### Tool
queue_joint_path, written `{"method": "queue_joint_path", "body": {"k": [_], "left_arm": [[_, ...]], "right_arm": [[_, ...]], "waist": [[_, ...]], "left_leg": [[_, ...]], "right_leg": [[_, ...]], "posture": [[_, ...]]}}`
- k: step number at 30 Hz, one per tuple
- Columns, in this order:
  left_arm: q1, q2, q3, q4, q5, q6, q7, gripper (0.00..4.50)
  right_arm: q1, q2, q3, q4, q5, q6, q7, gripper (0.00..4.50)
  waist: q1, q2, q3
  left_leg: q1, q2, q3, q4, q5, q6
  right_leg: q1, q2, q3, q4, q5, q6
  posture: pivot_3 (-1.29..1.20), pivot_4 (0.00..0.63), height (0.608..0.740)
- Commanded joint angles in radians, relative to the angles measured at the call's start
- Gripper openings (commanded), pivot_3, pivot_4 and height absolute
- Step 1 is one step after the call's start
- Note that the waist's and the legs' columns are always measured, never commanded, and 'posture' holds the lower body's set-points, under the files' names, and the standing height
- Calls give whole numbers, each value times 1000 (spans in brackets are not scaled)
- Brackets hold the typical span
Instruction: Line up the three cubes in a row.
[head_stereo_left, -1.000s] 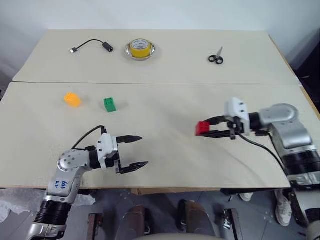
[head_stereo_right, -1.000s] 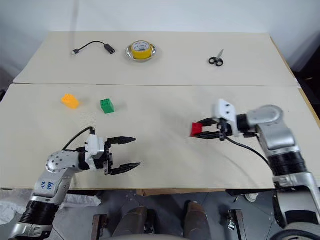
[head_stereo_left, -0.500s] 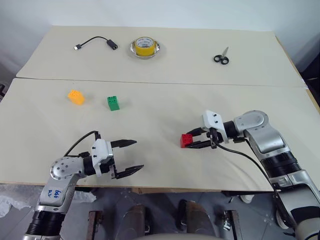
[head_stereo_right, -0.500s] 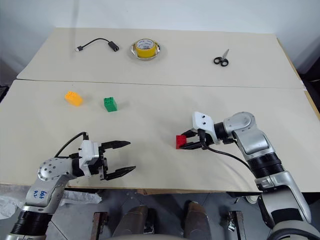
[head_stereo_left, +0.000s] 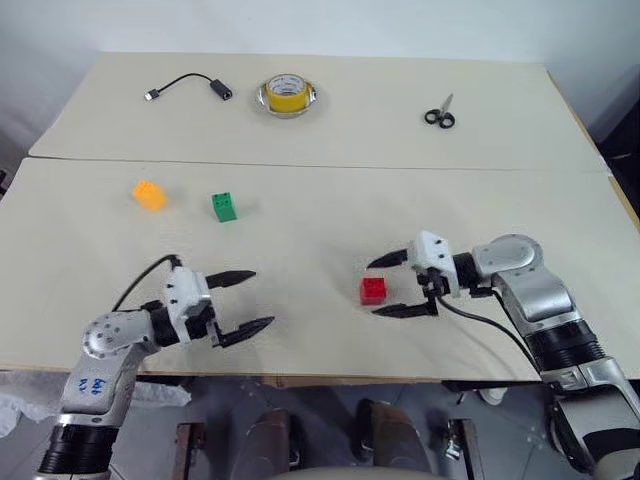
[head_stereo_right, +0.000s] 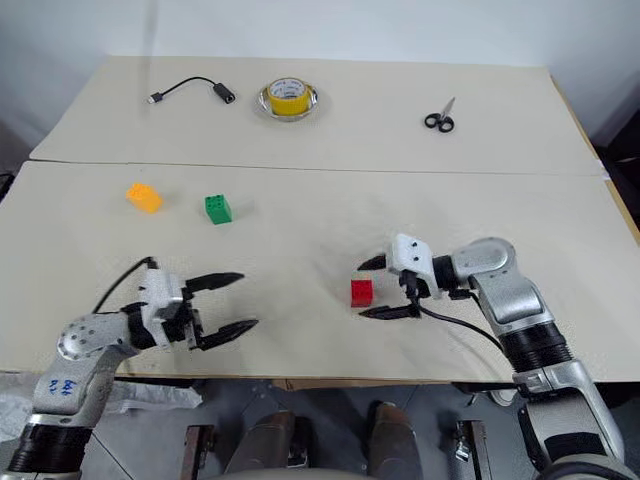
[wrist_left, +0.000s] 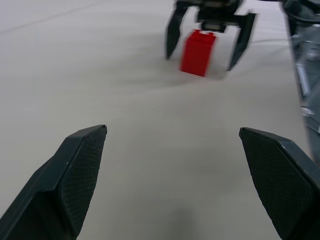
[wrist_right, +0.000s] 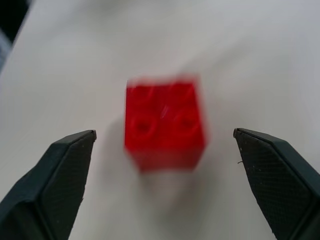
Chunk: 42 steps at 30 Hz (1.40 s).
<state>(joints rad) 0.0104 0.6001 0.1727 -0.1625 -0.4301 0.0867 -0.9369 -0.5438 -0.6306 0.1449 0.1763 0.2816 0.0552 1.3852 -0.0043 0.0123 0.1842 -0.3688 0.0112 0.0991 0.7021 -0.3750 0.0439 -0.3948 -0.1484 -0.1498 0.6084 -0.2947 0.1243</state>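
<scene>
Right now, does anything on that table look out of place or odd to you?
Nothing is spilled or broken. The red cube sits alone between the open fingers of the right pincer, well apart from the orange-yellow cube and green cube, which sit side by side, so the three do not form a row.

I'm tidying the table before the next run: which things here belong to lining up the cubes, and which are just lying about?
Part of the job:
- red cube, between the open fingers of the right gripper
- green cube
- orange-yellow cube

Just lying about, at the far side of the table:
- yellow tape roll
- scissors
- black cable
</scene>
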Motion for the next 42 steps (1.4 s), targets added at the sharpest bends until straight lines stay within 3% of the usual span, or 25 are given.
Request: {"method": "queue_joint_path", "body": {"k": [1,6,12,18,21,25,33,42], "left_arm": [[86,-42,145,-40,-30,-30,113,4500],[232,-122,365,-31,-57,-51,263,4500],[291,-195,458,2,-55,-85,356,4500],[223,-189,298,-164,-31,91,454,4500],[58,-197,192,-212,12,234,588,4500],[-169,-281,63,-188,115,442,826,4500],[-397,-412,-31,32,276,441,1026,4500],[-582,-499,-48,310,346,324,1091,4500]], "right_arm": [[59,0,-140,-57,159,-58,46,4445],[178,1,-271,-138,307,-13,27,4445],[275,34,-312,-115,296,-73,-14,4445],[277,55,-321,-98,287,-118,-47,4445],[277,54,-323,-113,292,-126,-58,4445],[275,69,-333,-143,300,-145,-80,4445],[256,158,-331,-211,333,-138,-197,4445],[229,211,-279,-266,318,-122,-269,4445]], "waist": [[1,0,0],[3,-2,1],[7,-3,0],[10,-4,0],[14,-3,0],[27,-4,0],[29,-5,-1],[32,-6,-1]], "left_leg": [[0,0,0,0,0,0],[0,0,-3,0,0,0],[2,0,-4,1,0,0],[2,0,-4,1,0,0],[2,0,-4,1,0,0],[2,-1,-4,2,1,0],[1,-1,-3,0,1,-2],[0,-2,-4,1,2,-1]], "right_leg": [[0,0,0,0,0,0],[3,0,-3,-2,0,0],[5,-1,-3,-1,0,0],[4,-1,-2,-1,0,0],[4,-1,-2,0,0,0],[4,-1,-2,1,0,0],[3,1,-3,0,0,0],[3,0,-4,0,0,0]], "posture": [[0,150,740],[0,150,740],[0,150,740],[0,150,740],[0,150,740],[0,150,740],[0,150,740],[0,150,740]]}}
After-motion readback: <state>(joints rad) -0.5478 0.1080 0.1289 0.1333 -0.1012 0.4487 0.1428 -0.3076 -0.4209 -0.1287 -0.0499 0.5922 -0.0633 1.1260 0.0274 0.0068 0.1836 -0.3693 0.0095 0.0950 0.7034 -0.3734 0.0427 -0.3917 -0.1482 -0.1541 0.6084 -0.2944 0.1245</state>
